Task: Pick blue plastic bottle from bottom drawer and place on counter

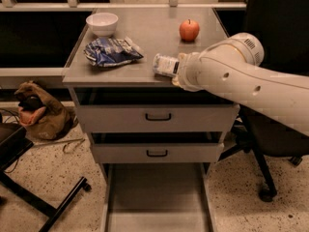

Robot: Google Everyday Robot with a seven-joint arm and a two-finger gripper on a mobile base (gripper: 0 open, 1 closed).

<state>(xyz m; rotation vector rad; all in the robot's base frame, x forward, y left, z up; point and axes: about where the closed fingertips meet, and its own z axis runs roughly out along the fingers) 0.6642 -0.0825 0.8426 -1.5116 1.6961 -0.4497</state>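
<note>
The blue plastic bottle (164, 65) lies on its side on the counter (154, 33), close to the front edge. It is whitish with a pale blue-and-white label. My gripper (178, 72) is right against the bottle's right end, at the tip of my white arm, which comes in from the right. The wrist hides where the gripper meets the bottle. The bottom drawer (157, 197) is pulled out below, and its flat grey floor is bare.
On the counter are a white bowl (102, 23) at the back left, a crinkled blue-and-white snack bag (112, 51) and a red apple (189, 30). Both upper drawers are partly open. A brown bag (41, 112) and a black chair base (46, 204) are on the floor to the left. An office chair (270, 153) stands at the right.
</note>
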